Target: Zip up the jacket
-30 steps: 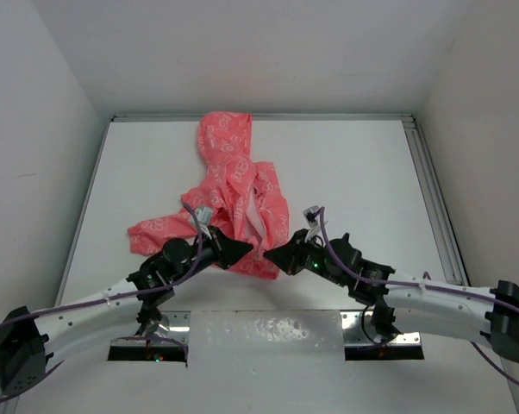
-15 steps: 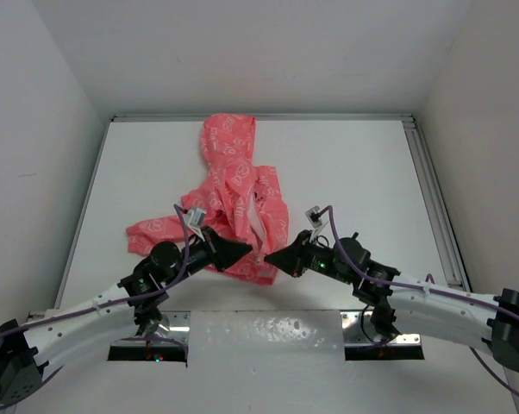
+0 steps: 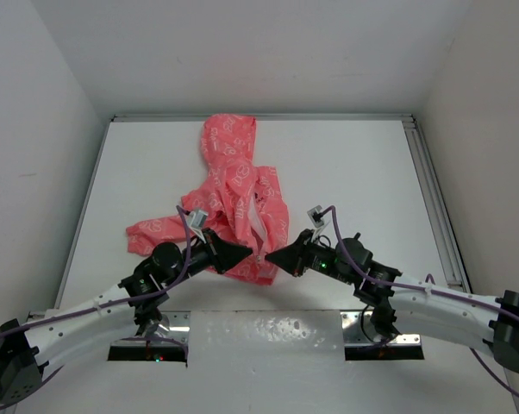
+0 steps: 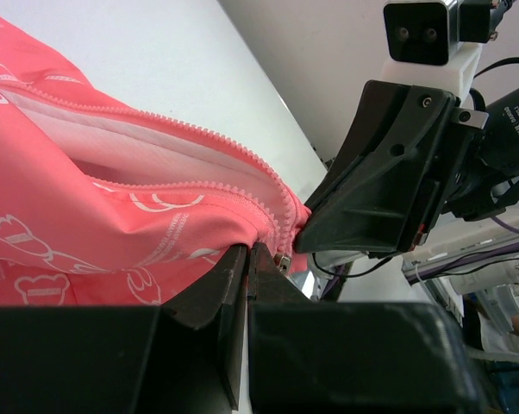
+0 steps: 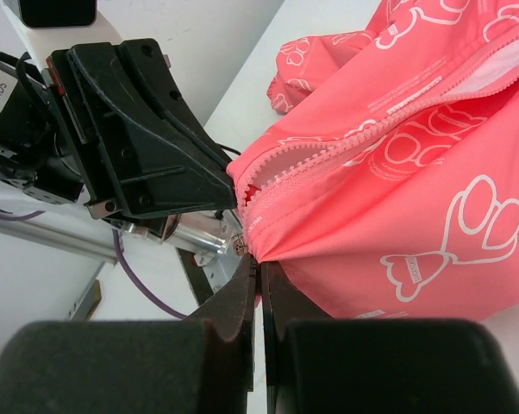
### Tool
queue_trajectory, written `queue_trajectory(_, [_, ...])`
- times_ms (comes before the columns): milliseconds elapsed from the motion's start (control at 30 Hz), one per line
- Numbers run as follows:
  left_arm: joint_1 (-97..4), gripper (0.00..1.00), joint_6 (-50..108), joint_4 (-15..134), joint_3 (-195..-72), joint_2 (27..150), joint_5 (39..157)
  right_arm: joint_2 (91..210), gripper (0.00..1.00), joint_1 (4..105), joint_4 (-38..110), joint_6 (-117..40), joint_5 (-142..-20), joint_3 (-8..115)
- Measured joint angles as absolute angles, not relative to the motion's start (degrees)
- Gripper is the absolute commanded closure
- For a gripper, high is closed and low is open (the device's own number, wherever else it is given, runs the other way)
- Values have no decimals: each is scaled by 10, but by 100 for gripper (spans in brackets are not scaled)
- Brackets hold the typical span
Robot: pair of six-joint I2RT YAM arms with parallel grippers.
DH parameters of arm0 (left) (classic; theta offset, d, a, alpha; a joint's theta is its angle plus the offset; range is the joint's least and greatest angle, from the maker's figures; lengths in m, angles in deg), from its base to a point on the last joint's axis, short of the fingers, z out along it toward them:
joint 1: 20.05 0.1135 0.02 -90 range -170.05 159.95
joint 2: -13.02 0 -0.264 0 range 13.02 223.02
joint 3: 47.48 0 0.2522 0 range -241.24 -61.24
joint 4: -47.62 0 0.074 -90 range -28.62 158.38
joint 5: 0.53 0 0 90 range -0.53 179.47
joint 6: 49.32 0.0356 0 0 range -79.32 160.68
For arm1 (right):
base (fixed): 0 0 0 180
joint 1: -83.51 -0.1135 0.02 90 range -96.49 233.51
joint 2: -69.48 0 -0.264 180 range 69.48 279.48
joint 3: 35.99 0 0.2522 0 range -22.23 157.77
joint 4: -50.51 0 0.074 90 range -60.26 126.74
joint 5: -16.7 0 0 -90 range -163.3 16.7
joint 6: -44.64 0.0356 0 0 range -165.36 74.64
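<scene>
Coral-pink thin fabric, one jacket (image 3: 242, 198), lies crumpled on the table (image 3: 354, 172). It spreads ahead of both grippers, with its hood at the far end and its bottom hem at their tips.

**Gripper state**
- The left gripper (image 3: 246, 253) has its jaws fully closed. The tips pinch the hem edge just beside the lower end of the zipper (image 4: 199, 138).
- The right gripper (image 3: 271, 256) also has its jaws fully closed. The tips nip the hem on the opposite front panel.
- The two grippers point at each other, tips near but apart, with the hem between them.

**Handling**
- The fabric looks light, soft and limp. Expect it to fold, bunch and drag with the tips rather than hold a shape.
- The surface looks smooth. A shallow pinch could slip, so take hold on the stitched hem and the zipper tape, where the material is thickest.
- Keep the hem taut between the grippers. Slack would likely make the teeth buckle.
- A small metal part sits at the left tips. Whether it is the slider cannot be told.

**Count**
- Jacket: one.
- Hood: one.
- Grippers: two.
- Rows of zipper teeth: two, apart from each other, with white lining showing between them. The zipper is not yet closed.
</scene>
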State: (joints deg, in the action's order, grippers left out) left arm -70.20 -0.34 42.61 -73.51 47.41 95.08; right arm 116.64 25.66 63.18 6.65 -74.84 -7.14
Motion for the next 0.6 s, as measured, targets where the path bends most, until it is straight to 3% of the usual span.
queue_trajectory(600, [-702,100,-4,421,-724,474,965,1161,100,257,617,58,-748,-71])
